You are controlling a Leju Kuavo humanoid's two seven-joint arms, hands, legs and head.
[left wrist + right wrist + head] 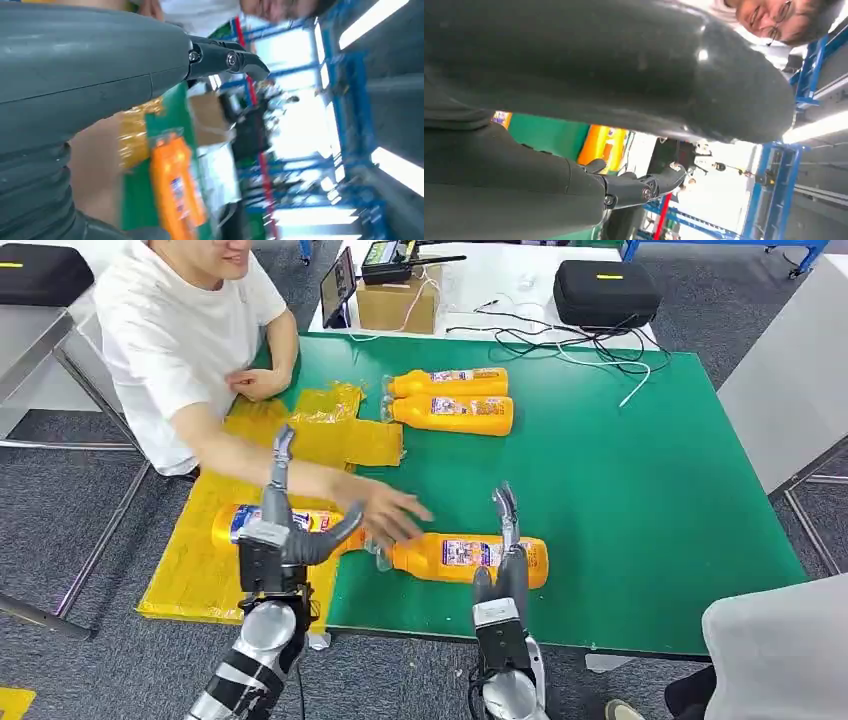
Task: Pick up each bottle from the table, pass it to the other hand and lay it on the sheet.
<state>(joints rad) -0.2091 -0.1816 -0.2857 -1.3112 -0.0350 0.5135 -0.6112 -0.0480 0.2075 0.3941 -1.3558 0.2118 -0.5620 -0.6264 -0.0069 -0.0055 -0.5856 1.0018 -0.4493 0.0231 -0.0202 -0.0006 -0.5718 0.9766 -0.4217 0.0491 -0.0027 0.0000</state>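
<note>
Honestly, with both hands empty and fingers spread, left hand could bump the person's hand (385,512) reaching just beside its fingertips at the orange plastic bottle (470,558).

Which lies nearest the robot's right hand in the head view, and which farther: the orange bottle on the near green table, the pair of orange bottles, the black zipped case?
1. Near orange bottle, just beyond the right hand.
2. Pair of orange bottles, mid-table.
3. Black zipped case, on the far white table.
</note>
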